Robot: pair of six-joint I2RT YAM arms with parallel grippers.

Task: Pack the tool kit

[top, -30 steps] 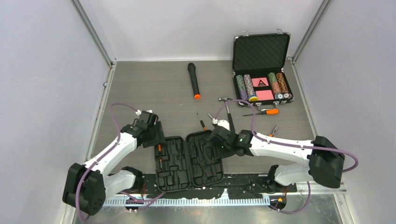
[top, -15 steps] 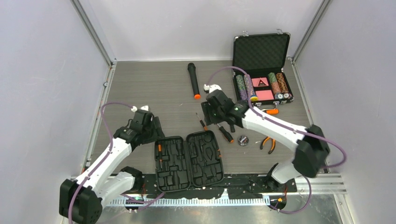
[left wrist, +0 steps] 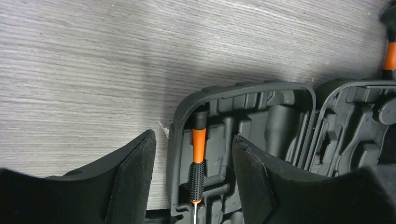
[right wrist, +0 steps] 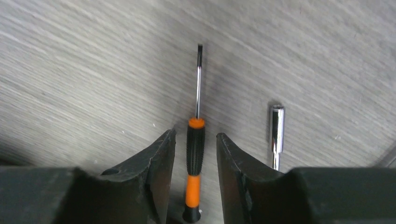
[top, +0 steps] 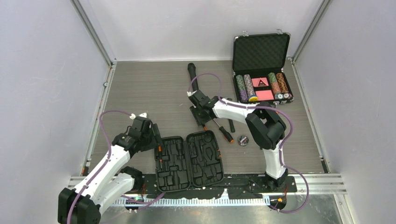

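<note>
Grey table (top: 149,88), right pincer (right wrist: 195,135) straddling screwdriver (right wrist: 195,154)

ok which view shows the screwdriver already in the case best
Left wrist: the screwdriver sits close up in its slot in the tool kit case, framed between the left fingers. Top external shows it only as a tiny orange-black sliver. Right wrist does not show it.

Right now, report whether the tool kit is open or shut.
Open: the tool kit lies spread flat, both moulded halves facing up, one screwdriver slotted inside.
</note>
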